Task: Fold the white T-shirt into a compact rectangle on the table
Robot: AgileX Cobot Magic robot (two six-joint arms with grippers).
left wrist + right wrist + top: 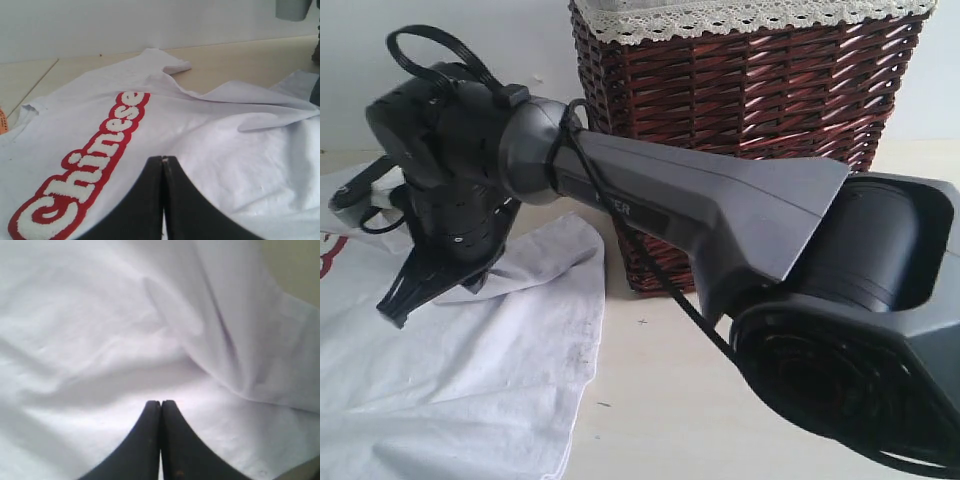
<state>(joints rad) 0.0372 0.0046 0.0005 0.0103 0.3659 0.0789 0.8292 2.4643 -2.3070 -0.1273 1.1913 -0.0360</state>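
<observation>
Setting: robot manipulation lab, staged with household props. Evidence: dark grey robot arm (720,200) with loose cabling over a wide pale cream table (640,420); plain white wall (125,25) behind; brown wicker basket (750,90) with lace-trimmed lining (720,18); white T-shirt (450,380) spread on the tabletop.

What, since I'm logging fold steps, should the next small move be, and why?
Probably open the right gripper and lower it to pinch the cloth. The white T-shirt lies spread, rumpled, lettering up, unfolded on the table; both the right and the left gripper are shut over the shirt, seemingly holding nothing.
</observation>
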